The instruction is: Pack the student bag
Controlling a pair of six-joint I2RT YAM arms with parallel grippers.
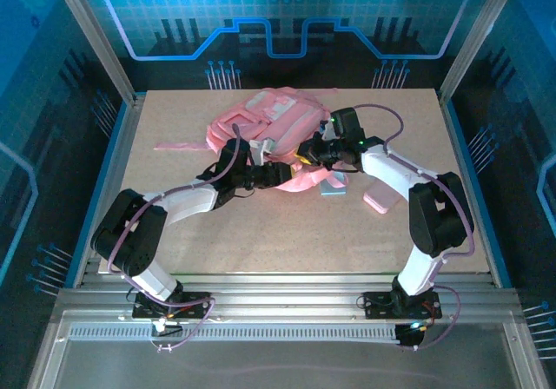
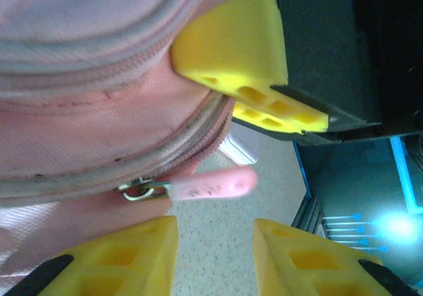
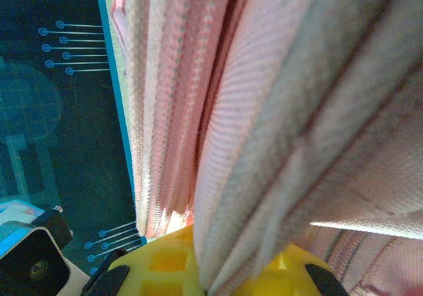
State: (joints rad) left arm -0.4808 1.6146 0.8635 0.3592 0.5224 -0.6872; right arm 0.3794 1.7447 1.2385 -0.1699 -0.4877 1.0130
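The student bag (image 1: 261,121), pink with pale patches, lies at the back middle of the table. My right gripper (image 1: 306,154) is shut on a fold of its pink fabric (image 3: 277,144), which runs up from between the yellow fingers (image 3: 155,263). That gripper's yellow finger (image 2: 231,45) also presses on the bag's zipper seam (image 2: 99,71). My left gripper (image 2: 215,243) sits just below the pink zipper pull tab (image 2: 211,185), jaws apart, with nothing between them. From above, the left gripper (image 1: 280,173) is at the bag's near edge, close to the right one.
A light blue flat item (image 1: 333,184) and a pink flat item (image 1: 380,201) lie on the table right of the bag. A pink strap (image 1: 178,146) trails left. Metal frame rails (image 1: 122,146) border the tabletop (image 1: 287,233).
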